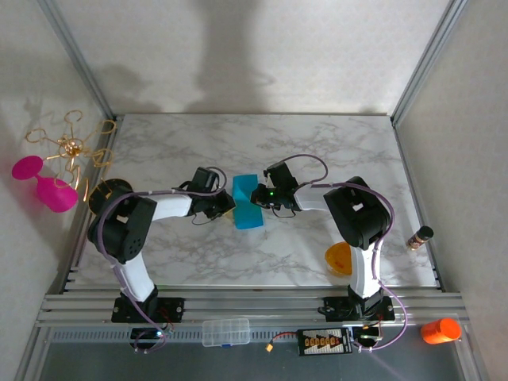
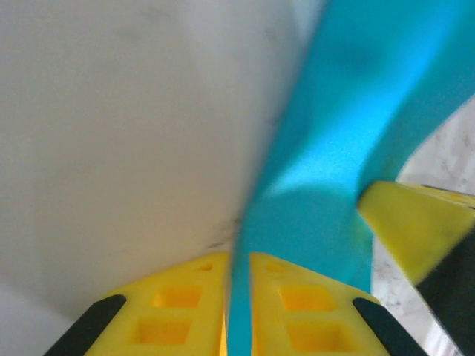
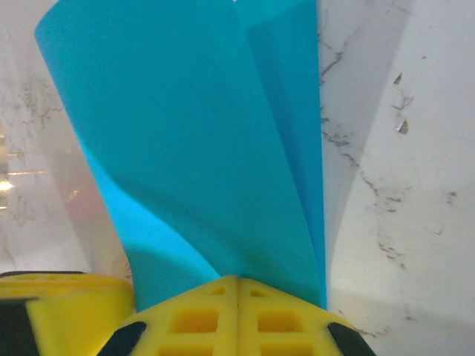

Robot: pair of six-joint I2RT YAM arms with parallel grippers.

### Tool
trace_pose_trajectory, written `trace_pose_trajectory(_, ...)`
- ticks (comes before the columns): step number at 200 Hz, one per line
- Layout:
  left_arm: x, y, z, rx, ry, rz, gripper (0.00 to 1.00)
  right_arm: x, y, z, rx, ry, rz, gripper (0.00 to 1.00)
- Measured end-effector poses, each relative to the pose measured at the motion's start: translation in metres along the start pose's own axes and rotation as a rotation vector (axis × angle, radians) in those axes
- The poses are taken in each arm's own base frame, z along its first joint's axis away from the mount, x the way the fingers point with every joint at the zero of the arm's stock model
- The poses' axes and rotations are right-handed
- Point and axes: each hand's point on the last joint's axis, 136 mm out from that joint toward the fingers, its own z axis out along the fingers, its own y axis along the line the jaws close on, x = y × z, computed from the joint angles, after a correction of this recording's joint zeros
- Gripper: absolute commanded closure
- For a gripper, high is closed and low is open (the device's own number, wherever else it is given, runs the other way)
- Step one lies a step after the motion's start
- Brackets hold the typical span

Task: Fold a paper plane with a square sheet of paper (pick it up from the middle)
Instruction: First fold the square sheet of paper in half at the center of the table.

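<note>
Folding is judged early-stage. The left gripper is part open at the square sheet of paper, held curved over the table centre; the right gripper is clamped on its opposite edge. No wings are formed.

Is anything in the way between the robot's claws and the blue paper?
No, nothing visible. The left gripper is part open and the right gripper is pinched shut on the square sheet of paper, one at each side.
</note>
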Motion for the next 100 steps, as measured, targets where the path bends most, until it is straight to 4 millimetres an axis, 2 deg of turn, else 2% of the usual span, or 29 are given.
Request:
trace_pose_trajectory(16, -0.007, 0.013, -0.012, -0.032, -0.024, -0.022, 0.83, 0.0, 0.0, 0.0, -0.001, -0.001, 0.0, 1.0)
trace_pose_trajectory(28, -0.011, 0.012, -0.019, -0.031, -0.037, -0.024, 0.83, 0.0, 0.0, 0.0, -0.001, -0.001, -0.001, 1.0)
trace_pose_trajectory(60, -0.001, -0.021, -0.024, 0.066, -0.024, 0.018, 0.83, 0.0, 0.0, 0.0, -0.001, -0.001, -0.001, 1.0)
trace_pose_trajectory(79, 0.014, -0.039, -0.018, 0.117, 0.016, 0.033, 0.84, 0.0, 0.0, 0.0, -0.001, -0.001, -0.001, 1.0)
trace_pose_trajectory(100, 0.025, -0.048, -0.005, 0.132, 0.058, 0.04, 0.84, 0.0, 0.0, 0.0, -0.001, -0.001, -0.001, 1.0)
